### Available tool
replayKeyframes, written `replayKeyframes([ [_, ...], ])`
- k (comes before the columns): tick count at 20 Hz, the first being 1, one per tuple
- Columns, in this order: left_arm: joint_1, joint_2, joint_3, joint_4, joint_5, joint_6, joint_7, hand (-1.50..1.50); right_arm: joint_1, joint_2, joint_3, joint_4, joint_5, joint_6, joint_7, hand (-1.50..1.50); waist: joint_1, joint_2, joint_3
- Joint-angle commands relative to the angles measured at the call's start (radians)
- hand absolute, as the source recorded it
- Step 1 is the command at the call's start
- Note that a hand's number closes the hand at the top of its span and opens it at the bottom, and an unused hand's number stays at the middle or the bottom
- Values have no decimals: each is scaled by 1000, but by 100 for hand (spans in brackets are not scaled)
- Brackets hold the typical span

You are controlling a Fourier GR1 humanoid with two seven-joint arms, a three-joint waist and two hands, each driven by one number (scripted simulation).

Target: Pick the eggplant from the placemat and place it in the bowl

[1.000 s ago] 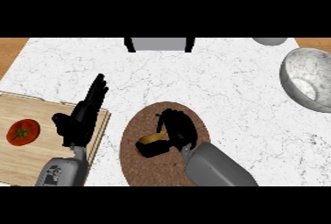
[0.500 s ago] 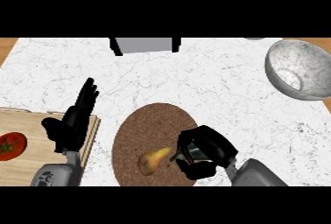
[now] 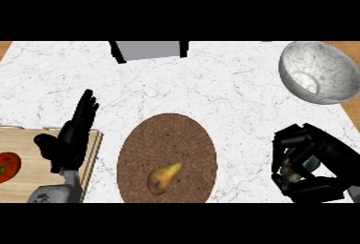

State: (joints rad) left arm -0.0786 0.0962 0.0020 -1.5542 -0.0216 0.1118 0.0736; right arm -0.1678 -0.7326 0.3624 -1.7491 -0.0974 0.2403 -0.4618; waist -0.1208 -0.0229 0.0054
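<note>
Currently the right hand [image 3: 309, 159] is hanging curled round a mostly hidden thing over the desk [image 3: 232, 90], the eggplant [image 3: 163, 177] lying well to its left on the placemat [image 3: 169, 138], narrow end slanting up-right; the spread left hand [image 3: 70, 138] is resting slightly nearer

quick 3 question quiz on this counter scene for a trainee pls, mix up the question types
1. True or false: the bowl stands on the placemat.
2. Which hand is open with straight fingers? A) left hand B) right hand C) both
3. Fill in: the yellow pear-shaped fruit lies on the ____.

Key
1. False: the bowl stands apart from it, on the counter at the upper right.
2. A. The right hand is curled round a mostly hidden thing, likely the eggplant.
3. placemat
</note>
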Motion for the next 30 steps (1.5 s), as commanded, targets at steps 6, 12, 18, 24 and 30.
replayKeyframes([
  [6, -6, -16, -46, -86, -15, 3, 53, 0, 236, -380, -536, 26, -314, 234, -243, 150, 45, 8, -4],
  [12, -55, -19, -39, 26, -19, -19, -2, 0, 306, -437, -785, 89, -478, 360, -137, 150, 93, 20, -6],
  [18, -55, 5, -23, -11, 3, -58, 21, 0, 157, -445, -771, 192, -495, 374, 35, 150, 128, 25, -6],
  [24, -119, -46, -67, 12, -34, -23, 58, 0, 13, -406, -660, 237, -204, 184, 34, 150, 140, 28, -5],
  [30, -104, -49, -89, 25, -42, -44, 31, 0, -155, -328, -503, 438, 83, 56, -79, 150, 157, 32, -5],
])
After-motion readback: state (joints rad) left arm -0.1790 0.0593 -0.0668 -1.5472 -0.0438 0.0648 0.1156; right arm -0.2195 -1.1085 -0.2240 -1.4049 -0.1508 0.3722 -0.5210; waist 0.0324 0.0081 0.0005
